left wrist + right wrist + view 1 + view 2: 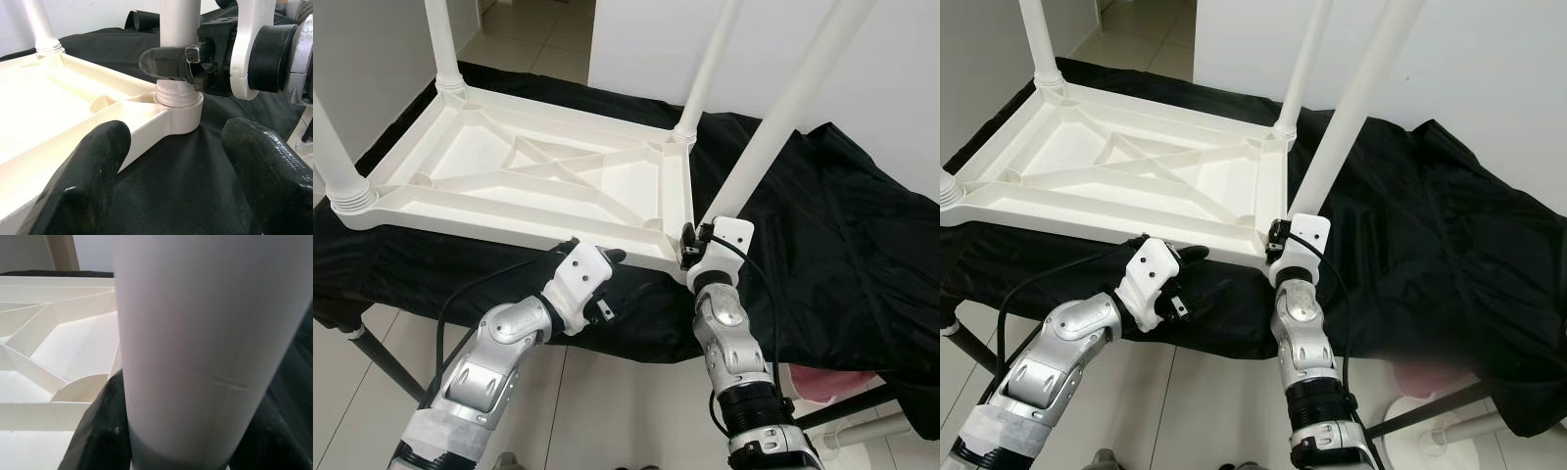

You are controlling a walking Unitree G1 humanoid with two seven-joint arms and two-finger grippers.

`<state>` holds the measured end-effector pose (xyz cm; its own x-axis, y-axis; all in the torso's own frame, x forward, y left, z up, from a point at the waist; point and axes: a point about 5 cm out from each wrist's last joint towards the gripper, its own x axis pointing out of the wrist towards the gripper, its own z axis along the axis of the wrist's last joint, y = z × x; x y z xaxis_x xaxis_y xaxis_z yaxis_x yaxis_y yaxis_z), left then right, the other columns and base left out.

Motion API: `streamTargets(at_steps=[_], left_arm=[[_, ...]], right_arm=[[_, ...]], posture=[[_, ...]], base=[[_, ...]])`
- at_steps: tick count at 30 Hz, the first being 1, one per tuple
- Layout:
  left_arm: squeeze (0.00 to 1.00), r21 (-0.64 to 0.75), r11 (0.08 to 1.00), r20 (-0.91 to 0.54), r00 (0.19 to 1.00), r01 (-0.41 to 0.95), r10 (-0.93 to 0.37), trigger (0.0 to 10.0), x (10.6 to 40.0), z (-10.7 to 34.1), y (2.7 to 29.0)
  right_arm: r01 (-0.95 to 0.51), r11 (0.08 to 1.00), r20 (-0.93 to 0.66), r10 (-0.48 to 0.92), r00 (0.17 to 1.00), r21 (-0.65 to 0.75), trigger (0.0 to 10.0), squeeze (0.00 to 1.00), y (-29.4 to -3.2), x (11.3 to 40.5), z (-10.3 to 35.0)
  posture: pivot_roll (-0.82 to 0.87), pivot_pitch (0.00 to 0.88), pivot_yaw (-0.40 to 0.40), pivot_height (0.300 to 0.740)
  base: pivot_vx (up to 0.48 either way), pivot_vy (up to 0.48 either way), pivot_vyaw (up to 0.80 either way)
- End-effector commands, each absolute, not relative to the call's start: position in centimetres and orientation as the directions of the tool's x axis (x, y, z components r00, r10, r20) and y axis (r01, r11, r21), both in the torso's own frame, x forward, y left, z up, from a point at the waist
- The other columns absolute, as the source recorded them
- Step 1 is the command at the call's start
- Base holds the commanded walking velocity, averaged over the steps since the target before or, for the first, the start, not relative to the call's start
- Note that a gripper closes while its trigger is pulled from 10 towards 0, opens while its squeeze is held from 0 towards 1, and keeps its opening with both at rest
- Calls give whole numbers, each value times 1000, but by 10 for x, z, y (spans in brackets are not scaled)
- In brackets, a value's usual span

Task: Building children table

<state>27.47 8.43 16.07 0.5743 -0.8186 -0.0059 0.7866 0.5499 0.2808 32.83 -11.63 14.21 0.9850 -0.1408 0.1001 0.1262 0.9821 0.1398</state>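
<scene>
Upturned tabletop [524,181] lying on cloth [842,255], a leg [783,113] rising from each corner. Right gripper [690,245] clasped round near-right leg; left gripper [607,279] spread at near edge, just left.

One white plastic tabletop [524,181] lies upside down, its ribbed underside facing up. Four white round plastic legs stand in its corners: one at the far left [442,44], one at the far right [705,73], one at the near left [333,157] and one at the near right [783,113]. One black cloth [832,235] is spread beneath it all. Two grippers show: the left gripper [607,284] and the right gripper [690,245].
</scene>
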Motion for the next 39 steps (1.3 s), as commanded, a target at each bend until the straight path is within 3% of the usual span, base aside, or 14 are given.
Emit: streamTargets(at_steps=[1,2,10,12,13,19,21,39], left_arm=[[0,269,530,-12,553,804,-833,10000,271,159,80],[0,269,531,-11,554,804,-832,10000,271,159,80],[0,268,532,-12,555,803,-832,10000,270,159,80],[0,269,533,-11,556,802,-831,10000,270,159,80],[0,269,533,-10,555,802,-832,10000,270,159,80],[0,270,531,-10,554,803,-832,10000,271,159,79],[0,271,529,-10,551,804,-834,10000,272,160,79],[0,279,529,-4,551,802,-834,10000,274,161,76]], right_arm=[[204,972,56,-212,976,115,10000,200,-134,325,131],[179,976,70,-189,979,125,10000,1000,-133,324,132],[89,987,116,-105,988,134,10000,1000,-135,317,134],[-14,991,117,-2,993,134,10000,1000,-138,315,132],[-71,989,119,56,991,130,10000,0,-141,315,130],[-187,976,118,175,978,107,10000,0,-147,316,127],[-349,936,89,345,935,38,10000,0,-156,322,125],[-598,795,44,604,796,-98,10000,0,-155,345,135]], posture=[[86,94,-150,740],[86,94,-150,740],[88,84,-155,740],[87,81,-156,740],[86,80,-155,740],[82,78,-153,740],[80,74,-151,740],[100,53,-157,740]], base=[[0,0,0],[0,0,0],[0,0,0],[0,0,0],[0,0,0],[0,0,0],[0,0,0],[0,0,0]])
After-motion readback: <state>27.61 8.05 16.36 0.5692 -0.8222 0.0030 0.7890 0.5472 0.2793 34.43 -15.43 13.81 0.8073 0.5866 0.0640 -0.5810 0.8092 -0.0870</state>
